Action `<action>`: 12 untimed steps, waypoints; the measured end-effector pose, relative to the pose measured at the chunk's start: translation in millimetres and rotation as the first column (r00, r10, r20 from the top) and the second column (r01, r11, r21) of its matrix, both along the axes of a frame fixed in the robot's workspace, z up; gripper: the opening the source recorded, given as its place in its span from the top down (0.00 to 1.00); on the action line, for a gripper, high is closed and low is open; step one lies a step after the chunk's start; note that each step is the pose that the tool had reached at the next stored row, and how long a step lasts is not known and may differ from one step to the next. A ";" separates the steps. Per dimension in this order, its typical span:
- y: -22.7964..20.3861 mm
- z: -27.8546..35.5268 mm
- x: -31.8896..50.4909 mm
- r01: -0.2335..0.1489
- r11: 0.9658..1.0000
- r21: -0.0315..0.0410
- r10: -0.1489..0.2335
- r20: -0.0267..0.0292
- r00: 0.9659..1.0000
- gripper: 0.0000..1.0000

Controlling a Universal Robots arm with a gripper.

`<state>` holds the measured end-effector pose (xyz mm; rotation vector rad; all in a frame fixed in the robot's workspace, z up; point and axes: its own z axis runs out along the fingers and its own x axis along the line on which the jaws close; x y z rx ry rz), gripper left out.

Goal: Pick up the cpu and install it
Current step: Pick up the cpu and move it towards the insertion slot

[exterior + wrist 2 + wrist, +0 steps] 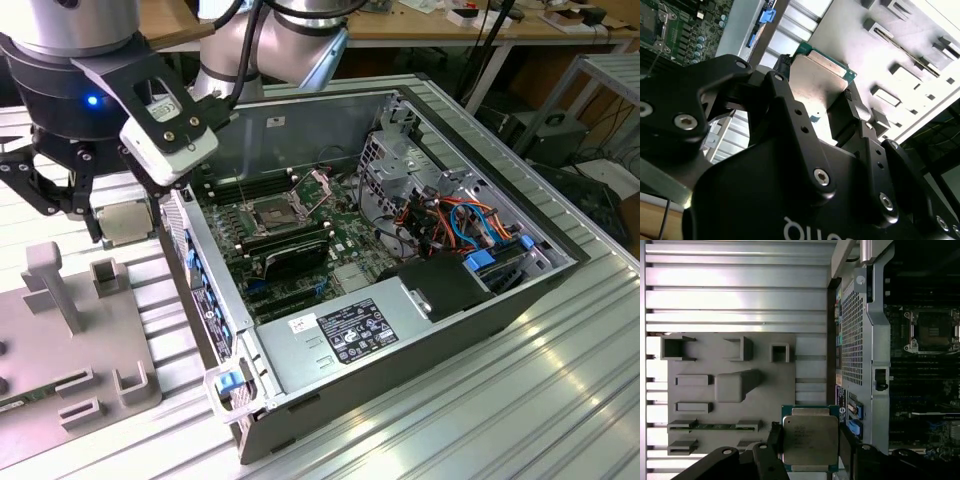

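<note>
Silver-grey cpu (810,441) is gripped by the end effector (817,85) just outside the open computer case (480,330) holding the socket (272,212).

The cpu (810,440), clamped between the fingers (774,439), has a dull silver-grey metal top with a faint sheen and a green board rim. The gripper (817,85) is smooth black with a satin finish and bright metal screws. Beyond the fingertips, the fixture plate (705,370) is matt grey and looks like plastic. The table (735,290) is ribbed bare aluminium. Beside the fingers, the computer case (875,340) is grey sheet metal, partly perforated.
</note>
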<state>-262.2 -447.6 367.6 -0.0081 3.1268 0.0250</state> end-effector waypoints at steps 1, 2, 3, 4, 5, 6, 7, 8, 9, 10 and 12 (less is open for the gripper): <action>0.0 0.0 3.7 0.000 1.000 0.000 0.000 0.000 1.000 0.45; 0.0 0.0 5.6 0.000 1.000 0.000 0.000 0.000 1.000 0.45; 0.0 0.0 7.3 0.000 1.000 0.000 0.000 0.000 1.000 0.45; 0.0 0.0 9.0 0.000 1.000 0.000 0.000 0.000 1.000 0.45; 0.0 0.0 10.7 0.000 1.000 0.000 0.000 0.000 1.000 0.45; 0.0 0.1 12.5 0.000 1.000 0.000 0.000 0.000 1.000 0.45; 0.0 0.0 14.3 0.000 1.000 0.000 0.000 0.000 1.000 0.45; 0.0 0.1 16.3 0.000 1.000 0.000 0.000 0.000 1.000 0.45; 0.0 0.1 17.9 0.000 1.000 0.000 0.000 0.000 1.000 0.45; 0.0 0.1 19.7 0.000 1.000 0.000 0.000 0.000 1.000 0.45; 0.0 0.0 23.3 0.000 1.000 0.000 0.000 0.000 1.000 0.45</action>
